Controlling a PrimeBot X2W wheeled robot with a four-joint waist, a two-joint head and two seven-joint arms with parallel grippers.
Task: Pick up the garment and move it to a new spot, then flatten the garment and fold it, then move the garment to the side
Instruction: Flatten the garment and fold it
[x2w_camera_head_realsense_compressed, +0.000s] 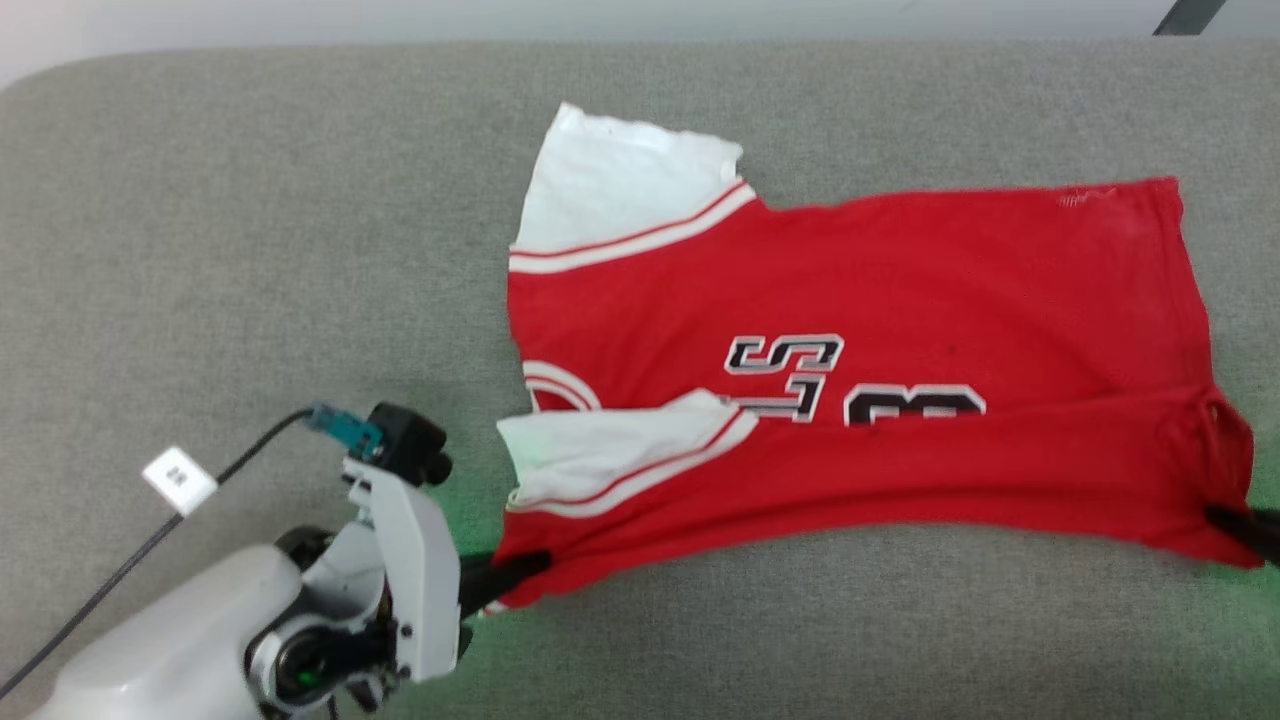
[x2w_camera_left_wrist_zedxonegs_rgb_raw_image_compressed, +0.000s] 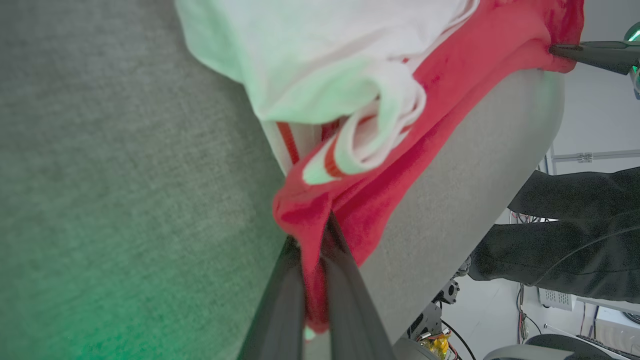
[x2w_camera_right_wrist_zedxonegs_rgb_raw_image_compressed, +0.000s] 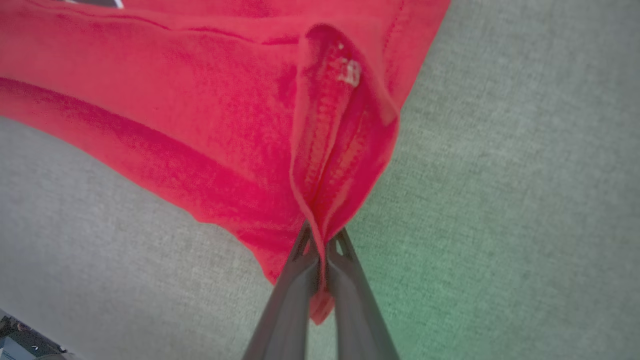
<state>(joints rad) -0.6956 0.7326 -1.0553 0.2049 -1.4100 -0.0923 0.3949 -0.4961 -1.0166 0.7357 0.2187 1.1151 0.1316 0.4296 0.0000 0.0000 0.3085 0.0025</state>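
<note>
- Head view has the garment (x2w_camera_head_realsense_compressed: 850, 300) spread lengthwise across the grey padded surface (x2w_camera_head_realsense_compressed: 250, 250), lettering (x2w_camera_head_realsense_compressed: 800, 375) facing up, with its near long edge caught at both ends.
- The left gripper (x2w_camera_head_realsense_compressed: 530, 565) is clamped on the near corner at the collar end. The left wrist view shows red cloth pinched tight between the two dark fingers.
- The right gripper (x2w_camera_head_realsense_compressed: 1225, 520) holds the near corner at the hem end, its fingers pressed together on a bunched fold of red fabric.
- From where I stand this looks like the flattening step, with the near edge drawn out between the two hands.
- To do it well, I'd say both hands should travel together and low, with even tension, so that the body of the cloth slides flat instead of lifting or twisting.
- The near white sleeve (x2w_camera_head_realsense_compressed: 620, 445) is flopped over onto the chest and touches the lettering, while the far sleeve (x2w_camera_head_realsense_compressed: 620, 180) lies out flat. That near sleeve probably needs laying out before any fold will be tidy.
- Both pinches take only a small bite of a corner, so a sharp tug could pull the cloth free.
- A cable (x2w_camera_head_realsense_compressed: 100, 593) with a white tag (x2w_camera_head_realsense_compressed: 178, 480) runs from the camera on the left arm's wrist, well apart from the cloth.
- In the left wrist view, a dark-clothed shape (x2w_camera_left_wrist_zedxonegs_rgb_raw_image_compressed: 575, 235) sits past the surface's edge. It may be a person, but I cannot tell.
</note>
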